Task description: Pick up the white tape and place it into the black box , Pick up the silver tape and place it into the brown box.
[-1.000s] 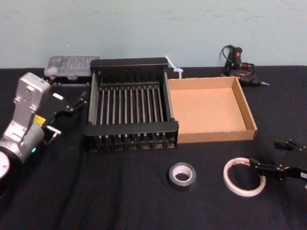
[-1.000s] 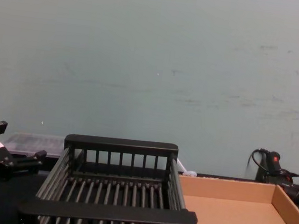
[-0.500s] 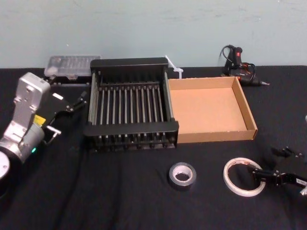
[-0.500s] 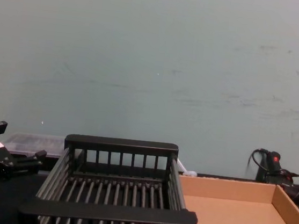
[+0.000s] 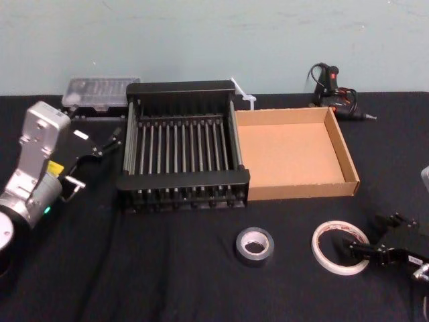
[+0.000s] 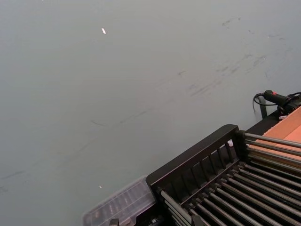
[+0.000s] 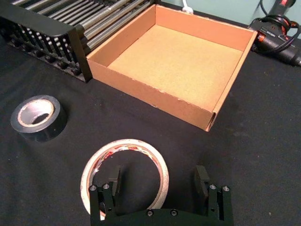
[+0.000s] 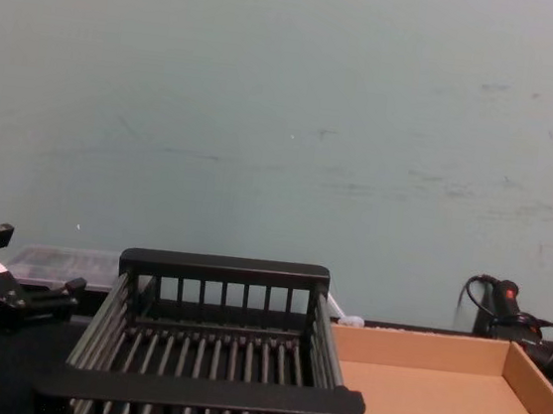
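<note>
— Black cloth is seen across the whole table (image 5: 167,282). What is found nearest the robot?

— The right gripper (image 7: 157,181) is lowered over the white tape (image 7: 124,172), which lies flat at the near right. Its fingers (image 7: 114,178) are spread apart: one is set inside the ring, the other outside, and the near-right band of the roll is straddled without being squeezed.

— And the other roll?

— The silver tape (image 5: 255,245) is laid flat just to the left of the white one, apart from it and untouched.

— What is placed beyond them?

— The black box (image 5: 182,180) and the brown box (image 5: 305,190) are set side by side in mid-table, walls touching, the black one on the left. Nothing is held in either.

— Where is the left arm kept?

— The left gripper (image 5: 94,149) is held above the table beside the black box's left rim. Its fingers are parted.

— And farthest back?

— A clear plastic case (image 5: 100,90) is seen behind the black box's left corner, and a black glue gun (image 5: 332,90) behind the brown box, against the pale green wall (image 8: 287,118).
</note>
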### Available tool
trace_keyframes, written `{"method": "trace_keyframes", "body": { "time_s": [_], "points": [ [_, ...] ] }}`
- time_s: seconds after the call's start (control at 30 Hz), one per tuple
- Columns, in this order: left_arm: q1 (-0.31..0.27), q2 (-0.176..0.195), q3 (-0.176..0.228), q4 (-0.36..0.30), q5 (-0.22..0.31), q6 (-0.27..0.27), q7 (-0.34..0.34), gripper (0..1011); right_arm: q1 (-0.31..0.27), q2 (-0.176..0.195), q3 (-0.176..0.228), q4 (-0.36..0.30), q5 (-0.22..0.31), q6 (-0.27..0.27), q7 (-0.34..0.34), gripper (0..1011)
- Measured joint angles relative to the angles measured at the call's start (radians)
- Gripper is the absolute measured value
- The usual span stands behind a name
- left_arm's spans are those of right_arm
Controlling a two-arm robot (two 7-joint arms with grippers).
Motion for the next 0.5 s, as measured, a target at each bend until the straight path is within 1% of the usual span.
{"method": "trace_keyframes", "body": {
  "time_s": [0.5],
  "points": [
    [0.0, 0.0, 0.0, 0.0, 0.0, 0.0, 0.0, 1001, 0.022, -0.019, -0.015, 0.047, -0.029, -0.007, 0.008, 1002]
  ]
}}
